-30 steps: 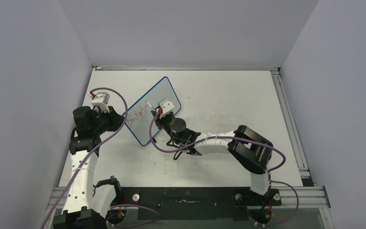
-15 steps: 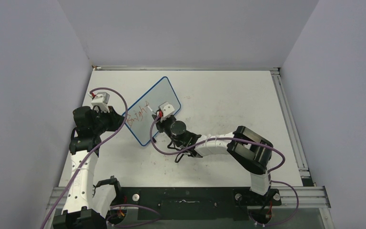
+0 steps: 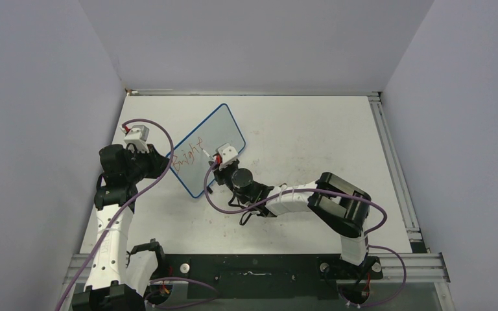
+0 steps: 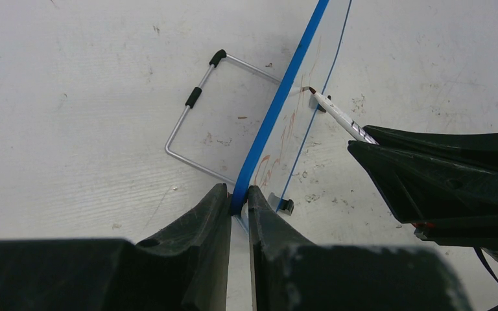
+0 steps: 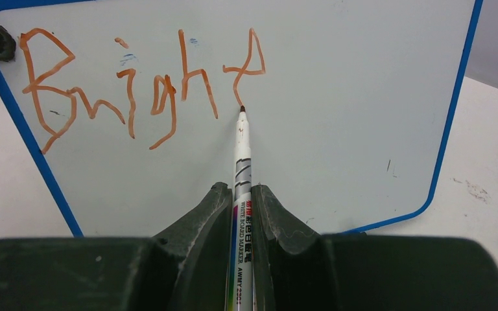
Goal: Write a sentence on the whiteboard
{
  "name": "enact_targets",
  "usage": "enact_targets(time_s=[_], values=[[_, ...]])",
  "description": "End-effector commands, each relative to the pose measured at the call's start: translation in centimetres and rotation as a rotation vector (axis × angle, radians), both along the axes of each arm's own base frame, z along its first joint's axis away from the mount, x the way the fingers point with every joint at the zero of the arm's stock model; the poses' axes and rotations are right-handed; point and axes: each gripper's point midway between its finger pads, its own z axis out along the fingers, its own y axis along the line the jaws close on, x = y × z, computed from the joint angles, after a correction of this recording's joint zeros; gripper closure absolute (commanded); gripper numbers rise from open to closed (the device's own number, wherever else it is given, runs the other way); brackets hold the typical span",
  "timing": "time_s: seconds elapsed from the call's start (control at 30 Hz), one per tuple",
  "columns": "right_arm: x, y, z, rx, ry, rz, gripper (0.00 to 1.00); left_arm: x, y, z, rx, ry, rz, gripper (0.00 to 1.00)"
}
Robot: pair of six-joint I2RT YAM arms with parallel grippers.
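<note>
Top: whiteboard (image 3: 217,126) stands tilted on worktop (image 3: 311,129), left of centre. Left wrist: left jaws pinch its blue edge, we reckon to brace it against pen pressure. Right wrist: right jaws grip whiteboard marker (image 5: 242,150), tip at the sentence (image 5: 142,87), "Bright", last t.

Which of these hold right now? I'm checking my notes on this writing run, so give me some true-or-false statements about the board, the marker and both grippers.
1. The sentence reads only "Bright". True.
2. The right gripper is shut on a marker whose tip sits at the foot of the t. True.
3. The left gripper is open, clear of the whiteboard. False: it is shut on the board's blue edge.
4. The whiteboard lies flat. False: it stands up on edge.
5. The lettering is blue. False: it is reddish orange; only the frame is blue.
</note>
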Motion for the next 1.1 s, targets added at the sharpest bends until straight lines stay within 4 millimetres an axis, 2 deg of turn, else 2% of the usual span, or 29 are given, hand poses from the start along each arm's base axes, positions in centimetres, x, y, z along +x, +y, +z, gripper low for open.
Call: enact_targets(time_s=[0.0,0.13,0.4,0.57,0.73,1.07], values=[[-0.1,-0.3,0.7,0.019,0.004,-0.018,0.95,-0.4,-0.1,0.0,0.008,0.003,-0.008,1.00],[0.3,-0.3,1.6,0.027,-0.017,-0.025,0.95,-0.4,-0.1,0.0,0.008,0.002,-0.008,1.00],[0.7,-0.9,5.5,0.081,-0.089,-0.052,0.95,-0.4,-0.1,0.0,0.008,0.003,-0.004,1.00],[0.8,-1.7,7.2,0.108,-0.119,-0.071,0.95,-0.4,-0.1,0.1,0.008,0.001,-0.005,1.00],[1.6,-2.0,7.5,0.108,-0.128,-0.085,0.95,-0.4,0.0,0.0,0.008,0.002,-0.004,1.00],[2.5,-0.9,6.8,0.092,-0.123,-0.065,0.95,-0.3,-0.1,-0.1,0.008,0.007,-0.006,1.00]])
